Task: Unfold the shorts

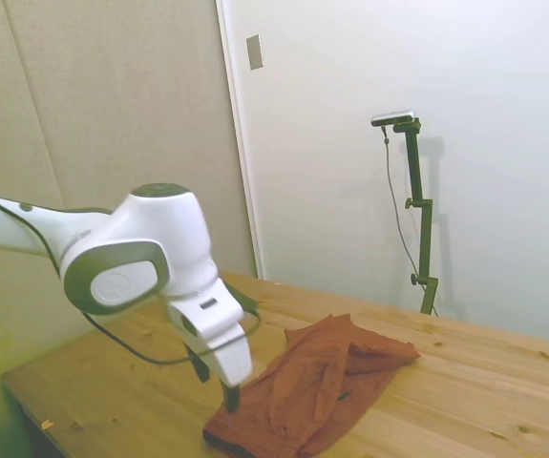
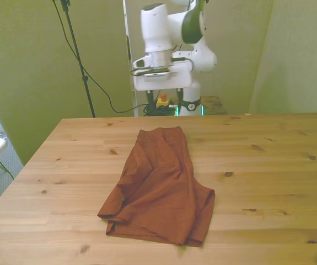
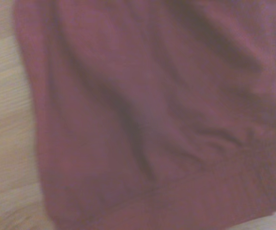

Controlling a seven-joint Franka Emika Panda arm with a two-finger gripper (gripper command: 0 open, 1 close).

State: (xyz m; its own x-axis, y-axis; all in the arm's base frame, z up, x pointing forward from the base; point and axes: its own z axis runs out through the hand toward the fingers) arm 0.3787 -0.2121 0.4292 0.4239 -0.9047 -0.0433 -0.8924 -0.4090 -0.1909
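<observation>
The wrinkled rust-orange fabric shorts (image 2: 159,186) lie folded mid-way across the wooden desk (image 2: 268,165), and the white arm's two-finger tool (image 2: 163,99), fingers apart above their waistband end, should pinch only the top layer.

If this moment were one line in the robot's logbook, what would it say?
task: unfold shorts | shorts: folded, flat on table | gripper: open, empty, above waistband end | contact: none

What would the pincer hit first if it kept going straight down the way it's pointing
Most likely the shorts: the pincer points down, and the wrist view is filled with their fabric. Exact depth is unclear.
</observation>
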